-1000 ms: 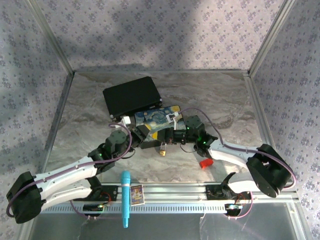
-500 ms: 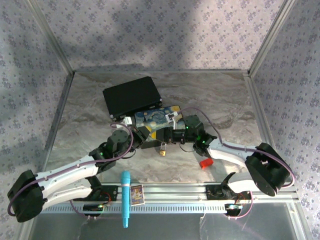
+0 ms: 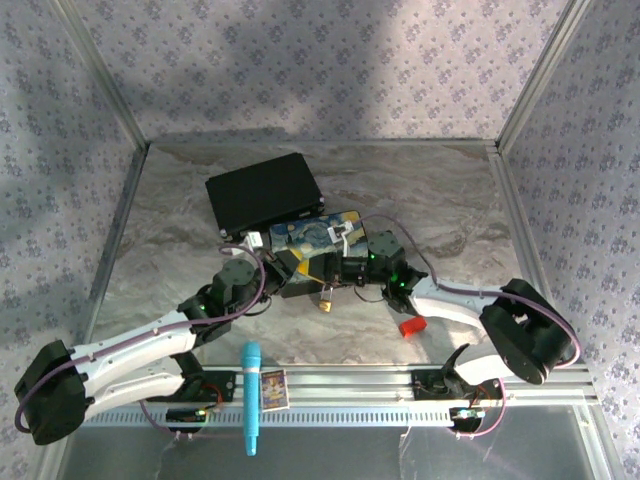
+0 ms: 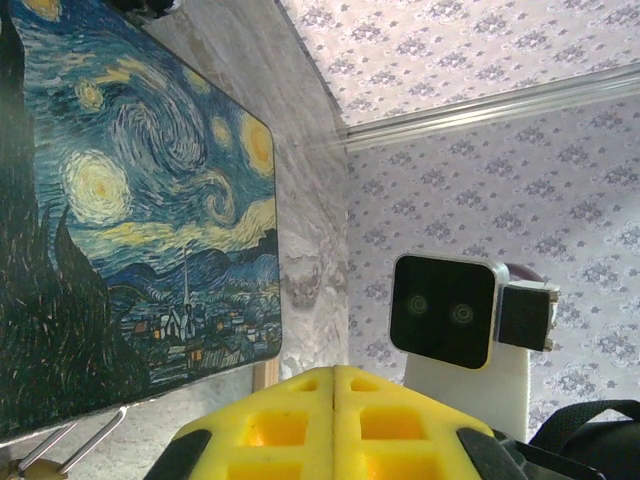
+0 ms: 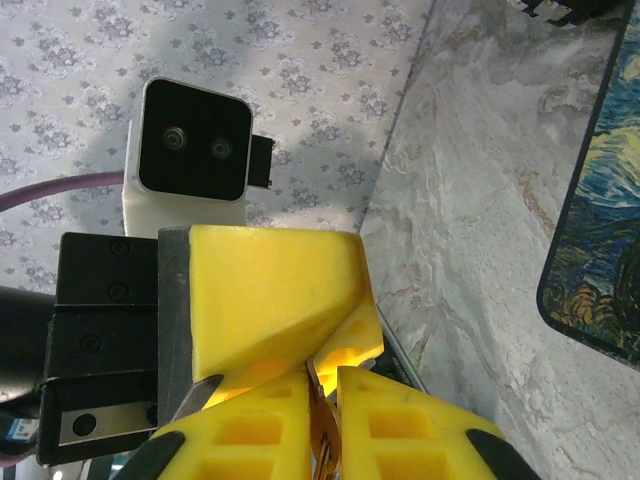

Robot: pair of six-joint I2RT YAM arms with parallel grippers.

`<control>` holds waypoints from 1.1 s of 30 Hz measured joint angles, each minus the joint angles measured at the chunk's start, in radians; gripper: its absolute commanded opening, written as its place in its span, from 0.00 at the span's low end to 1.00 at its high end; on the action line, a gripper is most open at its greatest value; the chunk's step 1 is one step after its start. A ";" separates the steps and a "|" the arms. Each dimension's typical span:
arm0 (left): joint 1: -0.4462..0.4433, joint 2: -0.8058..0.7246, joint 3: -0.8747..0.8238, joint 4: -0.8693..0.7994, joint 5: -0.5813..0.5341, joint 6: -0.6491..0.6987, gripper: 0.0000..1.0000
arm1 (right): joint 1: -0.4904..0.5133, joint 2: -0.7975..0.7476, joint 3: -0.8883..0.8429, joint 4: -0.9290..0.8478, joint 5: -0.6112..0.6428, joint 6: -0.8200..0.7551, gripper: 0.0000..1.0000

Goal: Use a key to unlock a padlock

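The padlock [image 3: 326, 298] lies on the marble floor just in front of the painted box [image 3: 315, 235], brass body nearest me. Its silver shackle [image 4: 70, 445] shows at the bottom left of the left wrist view, outside the fingers. My left gripper [image 3: 301, 268] [image 4: 335, 378] is shut, pads pressed flat together, with nothing visible between them. My right gripper [image 3: 338, 270] [image 5: 322, 385] faces it tip to tip and is shut on a thin metal blade, the key [image 5: 320, 420]. The key's tip reaches the left gripper's yellow fingers [image 5: 270, 290].
A black case [image 3: 262, 192] lies behind the painted box. A small red block [image 3: 411, 326] sits by the right forearm. A blue pen-like stick [image 3: 250, 395] and a small card [image 3: 272, 388] rest at the front rail. A tan wooden block [image 4: 265, 375] peeks from under the painted box.
My right arm has slid left, bringing its gripper closer to the left gripper over the padlock. The left arm and padlock have barely moved.
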 measured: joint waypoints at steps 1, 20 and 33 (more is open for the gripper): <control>0.000 -0.004 0.000 0.000 0.000 -0.002 0.00 | 0.000 0.000 -0.003 0.011 0.000 0.005 0.08; 0.000 -0.053 0.005 -0.137 -0.057 0.008 0.82 | -0.012 -0.085 -0.059 -0.090 0.045 -0.028 0.00; -0.146 0.186 0.176 -0.411 -0.091 0.288 0.55 | -0.039 -0.339 -0.060 -0.776 0.270 -0.315 0.00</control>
